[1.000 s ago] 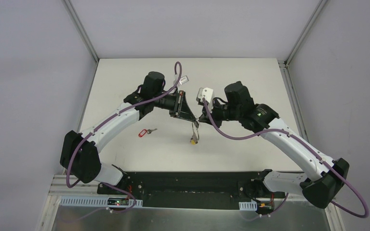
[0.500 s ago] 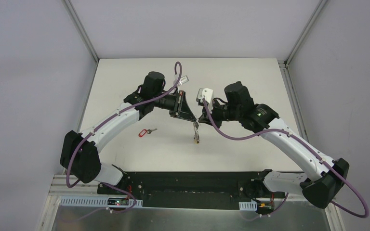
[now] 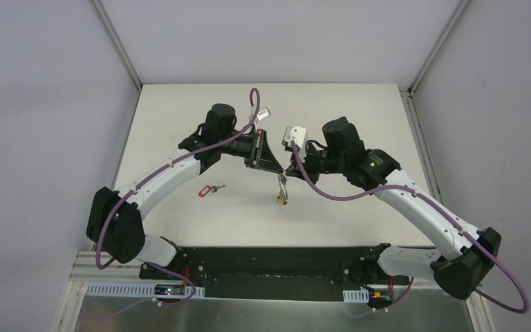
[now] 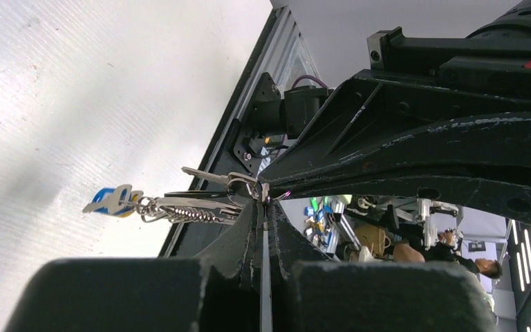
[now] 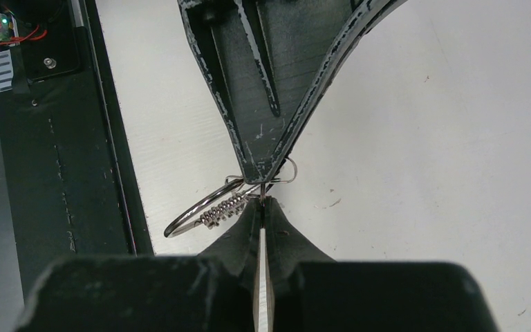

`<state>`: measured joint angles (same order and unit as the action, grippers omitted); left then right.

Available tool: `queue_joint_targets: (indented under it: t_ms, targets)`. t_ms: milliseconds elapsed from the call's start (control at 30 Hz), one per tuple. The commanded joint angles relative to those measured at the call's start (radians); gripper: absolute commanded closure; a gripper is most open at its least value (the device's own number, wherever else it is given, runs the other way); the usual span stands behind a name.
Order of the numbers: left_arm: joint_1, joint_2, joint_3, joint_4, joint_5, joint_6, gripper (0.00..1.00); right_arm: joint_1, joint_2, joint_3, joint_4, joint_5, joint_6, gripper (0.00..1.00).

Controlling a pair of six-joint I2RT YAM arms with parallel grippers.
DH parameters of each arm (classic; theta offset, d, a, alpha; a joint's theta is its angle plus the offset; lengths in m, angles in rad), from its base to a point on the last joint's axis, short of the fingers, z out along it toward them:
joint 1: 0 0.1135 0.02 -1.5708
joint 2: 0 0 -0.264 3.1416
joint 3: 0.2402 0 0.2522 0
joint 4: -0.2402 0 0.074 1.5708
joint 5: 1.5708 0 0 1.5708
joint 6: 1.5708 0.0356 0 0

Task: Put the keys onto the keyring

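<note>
My left gripper (image 3: 271, 166) and right gripper (image 3: 289, 168) meet tip to tip above the table's middle. Both are shut on the keyring (image 5: 195, 213), a thin silver ring with a coil and keys. The bunch hangs below them, its yellow tag (image 3: 281, 201) lowest. In the left wrist view my left gripper (image 4: 263, 205) pinches beside the ring's keys (image 4: 188, 208), and the blue and yellow tag (image 4: 114, 199) sticks out left. In the right wrist view my right gripper (image 5: 261, 202) pinches thin metal at the ring. The red-tagged key (image 3: 208, 189) lies on the table. The black-tagged key is hidden.
The white table (image 3: 180, 117) is walled by grey panels with metal rails at the back corners. A black base plate (image 3: 269, 263) runs along the near edge, also seen in the right wrist view (image 5: 55, 138). Purple cables loop off both arms.
The hanging bunch with the yellow tag has swung slightly right, then back left. Both grippers stay shut at the same spot; the arms have barely moved.
</note>
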<state>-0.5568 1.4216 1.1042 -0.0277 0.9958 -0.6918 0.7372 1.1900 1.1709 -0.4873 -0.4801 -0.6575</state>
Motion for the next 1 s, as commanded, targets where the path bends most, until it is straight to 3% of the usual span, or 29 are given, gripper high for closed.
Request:
queue_joint_targets:
  t_ms: [0,967]
  targets:
    - [-0.015,-0.018,-0.008,0.09,0.055,-0.035,1.0,0.004,-0.009,0.026,0.066,-0.027,0.018,1.0]
    - [-0.046,-0.006,-0.005,0.034,0.05,0.029,1.0,0.005,0.018,0.07,0.078,-0.005,0.058,1.0]
